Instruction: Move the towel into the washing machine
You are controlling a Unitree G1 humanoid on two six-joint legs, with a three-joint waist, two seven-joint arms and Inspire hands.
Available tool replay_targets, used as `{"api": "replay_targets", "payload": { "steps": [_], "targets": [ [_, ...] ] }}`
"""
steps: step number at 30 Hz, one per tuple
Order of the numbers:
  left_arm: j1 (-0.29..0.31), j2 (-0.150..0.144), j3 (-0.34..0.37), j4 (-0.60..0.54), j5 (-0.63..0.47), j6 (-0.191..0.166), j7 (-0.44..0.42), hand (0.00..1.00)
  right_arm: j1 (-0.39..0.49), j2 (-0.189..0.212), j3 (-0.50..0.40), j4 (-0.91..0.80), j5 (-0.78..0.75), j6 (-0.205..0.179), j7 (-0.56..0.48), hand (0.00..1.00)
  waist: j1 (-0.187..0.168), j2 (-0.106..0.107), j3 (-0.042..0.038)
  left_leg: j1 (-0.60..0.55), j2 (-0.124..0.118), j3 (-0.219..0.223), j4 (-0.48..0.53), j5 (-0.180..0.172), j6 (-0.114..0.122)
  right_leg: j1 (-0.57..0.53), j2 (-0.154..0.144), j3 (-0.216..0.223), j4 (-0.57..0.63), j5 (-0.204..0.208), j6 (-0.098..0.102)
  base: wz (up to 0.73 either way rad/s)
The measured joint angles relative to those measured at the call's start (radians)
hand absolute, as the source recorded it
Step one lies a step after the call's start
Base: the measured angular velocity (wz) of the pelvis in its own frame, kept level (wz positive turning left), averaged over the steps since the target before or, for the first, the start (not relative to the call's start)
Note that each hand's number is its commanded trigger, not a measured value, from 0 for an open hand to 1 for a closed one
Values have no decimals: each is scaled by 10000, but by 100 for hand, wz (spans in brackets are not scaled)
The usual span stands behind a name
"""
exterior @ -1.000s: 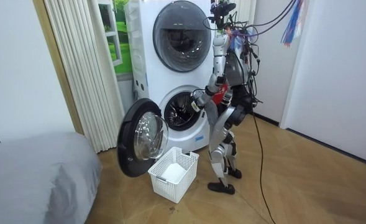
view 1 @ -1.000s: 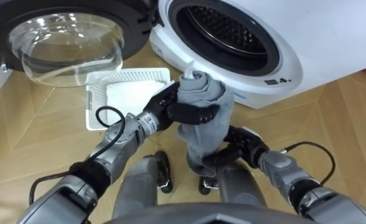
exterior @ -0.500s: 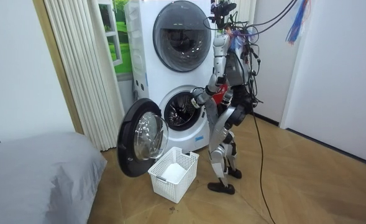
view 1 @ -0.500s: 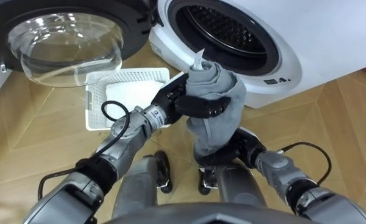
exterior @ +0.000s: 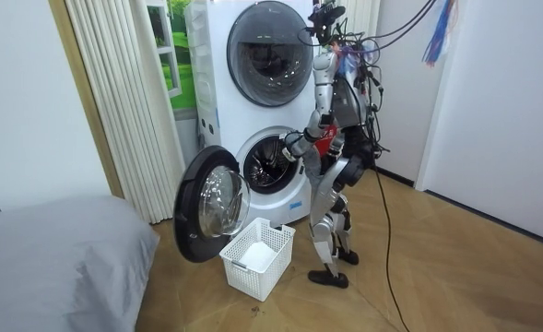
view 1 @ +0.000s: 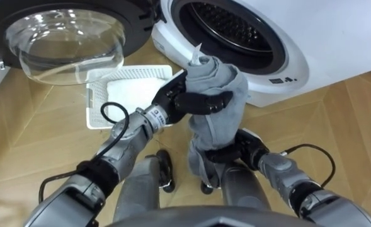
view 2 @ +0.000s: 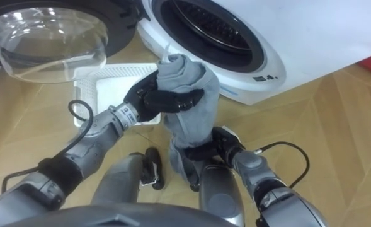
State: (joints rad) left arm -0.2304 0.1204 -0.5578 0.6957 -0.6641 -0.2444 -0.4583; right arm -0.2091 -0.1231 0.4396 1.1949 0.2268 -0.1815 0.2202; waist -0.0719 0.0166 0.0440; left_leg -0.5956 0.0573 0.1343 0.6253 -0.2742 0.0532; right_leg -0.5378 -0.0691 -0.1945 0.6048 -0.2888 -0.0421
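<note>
A grey towel (view 1: pixel 213 94) hangs bunched in front of the washing machine's open drum (view 1: pixel 229 31). My left hand (view 1: pixel 185 101) is shut round its upper part, and a white tag sticks up from the top. The towel's lower end drapes down past my right hand (view 1: pixel 248 148), which sits against it from below right. In the room view I stand bent slightly toward the lower washing machine (exterior: pixel 266 166), both arms held out before the opening.
The round glass door (view 1: pixel 65 38) stands swung open to the left. A white plastic basket (view 1: pixel 97 101) with a white cloth in it rests on the wood floor below the door. A second machine (exterior: pixel 266 55) is stacked above, and a grey bed (exterior: pixel 50 258) lies at the room view's left.
My left hand has carried the towel up and right, nearer the drum's rim. The towel's lower end now hangs lower over my right hand, whose fingers have started curling.
</note>
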Motion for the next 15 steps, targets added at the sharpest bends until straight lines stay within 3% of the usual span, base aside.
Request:
{"api": "replay_targets", "payload": {
  "steps": [3, 4, 5, 6, 15],
  "targets": [
    [84, 97, -7, 2, -130, 0, -141, 100, -24, 17, 40, -1, 0, 17, 7, 100, 11, 6, 0, 17, -1, 28, -21, 0, 0, -6, 2, 28, -1, 0, 0, 0],
    [116, 155, -31, 4, -243, 0, -143, 85, -38, 16, 84, -3, -17, 42, 5, 100, 17, 7, 0, 44, -4, 34, -41, 0, 0, 9, 4, 36, -7, 0, 0, 0],
    [148, 179, -37, 3, -329, -1, -143, 25, -35, 16, 92, -15, -17, 58, 5, 100, 18, 8, -1, 59, -5, 38, -55, 0, 0, 20, 5, 37, -12, 0, 0, 0],
    [223, 208, -37, 3, -458, -7, -143, 0, -19, 14, 95, -29, -12, 68, 5, 100, 31, 14, -1, 95, -7, 40, -88, 0, 0, 49, 8, 38, -36, 0, 0, 0],
    [567, 203, 57, 14, -529, -48, -169, 0, 140, -39, 60, -33, -9, 89, 5, 100, 540, 114, -24, 191, -46, 20, -308, 28, -43, 135, 11, 3, -206, 4, -6, 1]
  ]
}}
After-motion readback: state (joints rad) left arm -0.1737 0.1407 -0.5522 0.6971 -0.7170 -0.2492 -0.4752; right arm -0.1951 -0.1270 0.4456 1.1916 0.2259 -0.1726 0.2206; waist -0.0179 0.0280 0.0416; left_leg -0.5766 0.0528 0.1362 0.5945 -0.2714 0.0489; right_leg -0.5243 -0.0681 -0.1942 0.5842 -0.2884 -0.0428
